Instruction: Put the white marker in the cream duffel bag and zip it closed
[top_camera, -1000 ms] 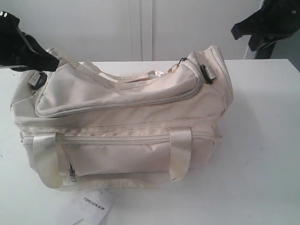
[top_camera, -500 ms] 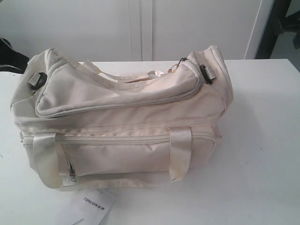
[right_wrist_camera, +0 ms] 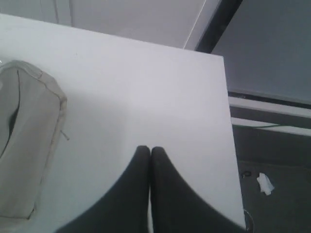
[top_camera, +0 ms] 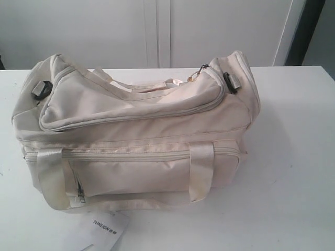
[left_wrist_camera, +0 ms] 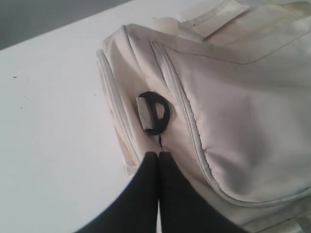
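The cream duffel bag (top_camera: 136,136) lies lengthwise on the white table (top_camera: 293,167), its curved top zip flap (top_camera: 131,107) drawn shut. The white marker is out of view. Neither arm shows in the exterior view. In the left wrist view my left gripper (left_wrist_camera: 158,154) is shut and empty, held clear of the bag, off beyond its left end. In the right wrist view my right gripper (right_wrist_camera: 149,148) is shut with nothing in it, above bare table (right_wrist_camera: 146,87) beside the bag's other end (right_wrist_camera: 26,141).
A white "TONLION" paper card (top_camera: 102,232) pokes out at the table's front edge below the bag. The table's right edge (right_wrist_camera: 232,145) drops to a dark floor with a scrap of white paper (right_wrist_camera: 265,183). A white panelled wall (top_camera: 157,31) stands behind.
Both arms have pulled back out of the exterior view, the left one from the bag's left end and the right one from the upper right. The bag has not moved.
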Tool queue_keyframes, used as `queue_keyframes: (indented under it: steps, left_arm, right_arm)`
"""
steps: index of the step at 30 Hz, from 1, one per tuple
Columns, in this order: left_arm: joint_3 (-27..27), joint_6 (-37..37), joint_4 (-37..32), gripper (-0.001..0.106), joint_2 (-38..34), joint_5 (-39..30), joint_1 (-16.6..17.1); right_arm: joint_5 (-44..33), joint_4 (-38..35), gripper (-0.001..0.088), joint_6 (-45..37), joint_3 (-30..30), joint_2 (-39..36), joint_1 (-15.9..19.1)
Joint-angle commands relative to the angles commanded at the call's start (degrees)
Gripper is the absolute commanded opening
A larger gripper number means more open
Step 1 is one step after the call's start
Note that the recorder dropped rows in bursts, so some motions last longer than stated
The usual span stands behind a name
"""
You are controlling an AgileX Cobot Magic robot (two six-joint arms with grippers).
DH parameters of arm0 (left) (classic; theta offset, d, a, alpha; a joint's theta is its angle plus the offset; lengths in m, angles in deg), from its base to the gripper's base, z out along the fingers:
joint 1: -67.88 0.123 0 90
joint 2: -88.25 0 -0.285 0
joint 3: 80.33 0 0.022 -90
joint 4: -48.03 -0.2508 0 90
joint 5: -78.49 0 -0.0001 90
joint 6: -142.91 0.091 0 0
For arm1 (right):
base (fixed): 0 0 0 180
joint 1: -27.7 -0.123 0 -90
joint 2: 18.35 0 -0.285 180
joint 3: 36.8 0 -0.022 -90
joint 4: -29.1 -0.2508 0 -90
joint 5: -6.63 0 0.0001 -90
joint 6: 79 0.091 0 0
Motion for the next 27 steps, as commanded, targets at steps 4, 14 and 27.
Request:
queue_keyframes:
  steps: [4, 14, 27]
  left_arm:
    - [-2.40, 0.00, 0.00, 0.000, 4.09, 0.40, 0.00]
    - [-8.06, -1.02, 0.47, 0.000, 13.63, 4.11, 0.00]
    - [-15.60, -2.18, 0.70, 0.000, 21.79, 5.91, -1.99]
  right_arm:
    - [2.87, -0.23, 0.0003, 0.00, 3.24, 4.77, 0.00]
    - [7.62, -0.41, 0.0003, -0.11, 9.38, 16.28, -0.10]
    - [12.11, -0.66, 0.0000, -1.29, 19.75, 26.35, -4.44]
